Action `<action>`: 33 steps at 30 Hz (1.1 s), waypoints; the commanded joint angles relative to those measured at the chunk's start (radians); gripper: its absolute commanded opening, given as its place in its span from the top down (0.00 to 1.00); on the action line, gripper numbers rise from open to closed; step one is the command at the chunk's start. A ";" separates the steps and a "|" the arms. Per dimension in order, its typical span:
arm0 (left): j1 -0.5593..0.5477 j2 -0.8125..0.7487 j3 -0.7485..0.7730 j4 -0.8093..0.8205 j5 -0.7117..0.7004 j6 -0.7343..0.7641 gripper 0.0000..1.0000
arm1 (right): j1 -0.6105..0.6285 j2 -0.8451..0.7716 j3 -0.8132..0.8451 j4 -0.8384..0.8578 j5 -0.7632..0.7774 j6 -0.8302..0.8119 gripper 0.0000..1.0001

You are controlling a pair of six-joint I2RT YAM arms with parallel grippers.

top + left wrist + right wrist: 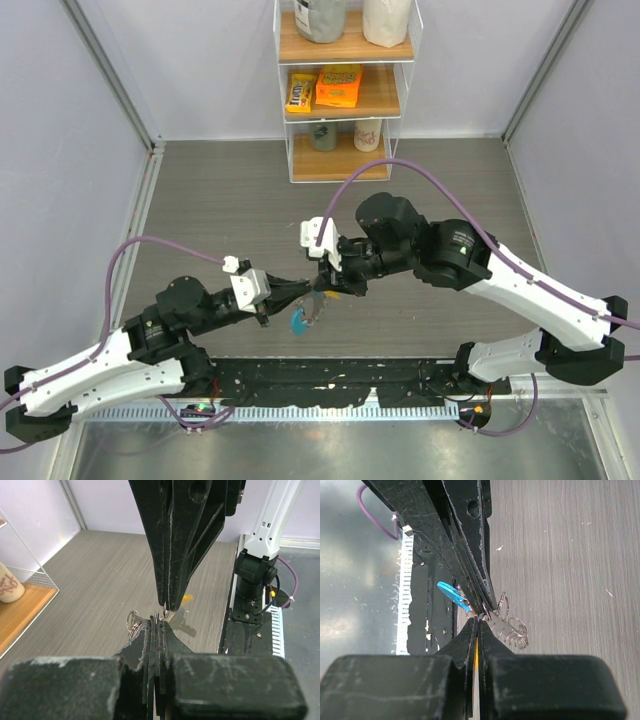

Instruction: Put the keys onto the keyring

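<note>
**Both grippers closed, tip to tip over the table**

Your left gripper and right gripper meet nose to nose above the middle of the table, nearer its near edge than the shelf at the far side. The left one reaches in from the left and the right one from the right. Their fingertips are almost touching.

Both sets of jaws are pressed fully together. Your left gripper is pinched on the keyring. Its thin silvery wire bunches in loops right at the fingertips and spills out to one side of them. The blue tag hangs from the wire just below and to the near side of the left tips, clear in the right wrist view.

Your right gripper is clamped on the yellow key. You see only a thin yellow sliver between its own fingers, and a small yellow patch behind its tips in the left wrist view. A tiny ring sits at the very point where the two grippers meet. You cannot tell whether the key is threaded onto the wire, and any other keys are lost in the tangle.
</note>
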 commanded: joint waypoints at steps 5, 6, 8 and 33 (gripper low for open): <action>-0.003 -0.015 0.055 0.033 0.044 0.026 1.00 | 0.022 0.048 0.088 -0.059 0.058 -0.037 0.94; -0.004 -0.015 0.055 0.032 0.047 0.026 1.00 | 0.025 0.051 0.091 -0.059 0.062 -0.035 0.94; -0.004 -0.019 0.052 0.033 0.053 0.026 1.00 | 0.027 0.051 0.092 -0.052 0.080 -0.031 0.94; -0.003 -0.010 0.054 0.025 0.090 0.023 1.00 | 0.027 0.017 0.104 0.019 0.074 0.042 0.94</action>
